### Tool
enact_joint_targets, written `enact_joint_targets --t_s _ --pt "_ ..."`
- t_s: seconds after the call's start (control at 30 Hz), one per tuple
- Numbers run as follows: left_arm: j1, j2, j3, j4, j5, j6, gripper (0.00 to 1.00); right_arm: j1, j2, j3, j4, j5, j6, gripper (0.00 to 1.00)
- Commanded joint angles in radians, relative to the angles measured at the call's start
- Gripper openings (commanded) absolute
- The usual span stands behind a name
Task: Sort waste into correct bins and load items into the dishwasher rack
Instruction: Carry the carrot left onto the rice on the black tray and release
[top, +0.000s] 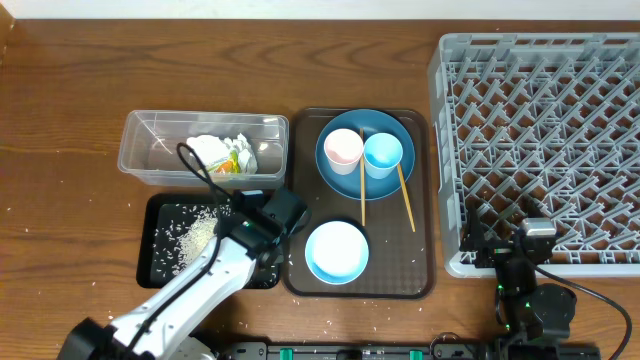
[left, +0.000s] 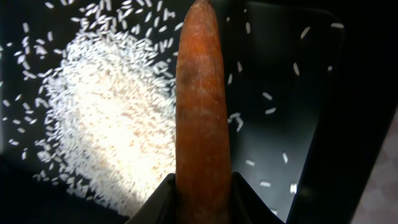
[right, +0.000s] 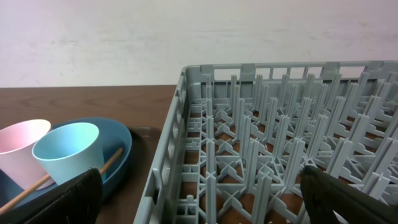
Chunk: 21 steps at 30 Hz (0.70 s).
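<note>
At the overhead view's lower left, the left gripper (left: 202, 198) pinches the long orange carrot piece (left: 202, 93) above the black tray (left: 298, 81) beside the rice grains (left: 112, 124), while the right gripper (right: 202, 193), fingers spread wide and holding nothing, sits at the grey dishwasher rack (right: 261, 124), lower right.

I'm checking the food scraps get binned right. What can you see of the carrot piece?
The carrot piece is long and orange, dull and rough-skinned with brownish streaks, tapering to a blunt tip. The left pincer is shut on its wider end, a dark finger on each side. It is held over the black tray, beside the heap of white rice; only the pincer seems to touch it.
</note>
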<state>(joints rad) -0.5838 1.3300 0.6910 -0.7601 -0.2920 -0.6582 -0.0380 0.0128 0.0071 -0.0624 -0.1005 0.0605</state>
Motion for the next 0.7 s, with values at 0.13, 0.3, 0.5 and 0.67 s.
enact_joint_targets --t_s 0.13,0.3,0.5,0.67 --pt "0.005 0.052 -0.003 0.018 -0.051 -0.013 0.17 -0.004 -0.003 -0.002 -0.002 -0.001 0.002 0.99" --pt "0.005 0.044 -0.001 0.016 -0.05 -0.008 0.29 -0.004 -0.003 -0.002 -0.002 -0.001 0.002 0.99" --pt "0.005 -0.012 0.032 -0.04 -0.05 0.0 0.38 -0.004 -0.003 -0.002 -0.002 -0.001 0.002 0.99" --pt "0.005 -0.095 0.041 -0.043 -0.05 0.031 0.54 -0.004 -0.003 -0.002 -0.002 -0.001 0.002 0.99"
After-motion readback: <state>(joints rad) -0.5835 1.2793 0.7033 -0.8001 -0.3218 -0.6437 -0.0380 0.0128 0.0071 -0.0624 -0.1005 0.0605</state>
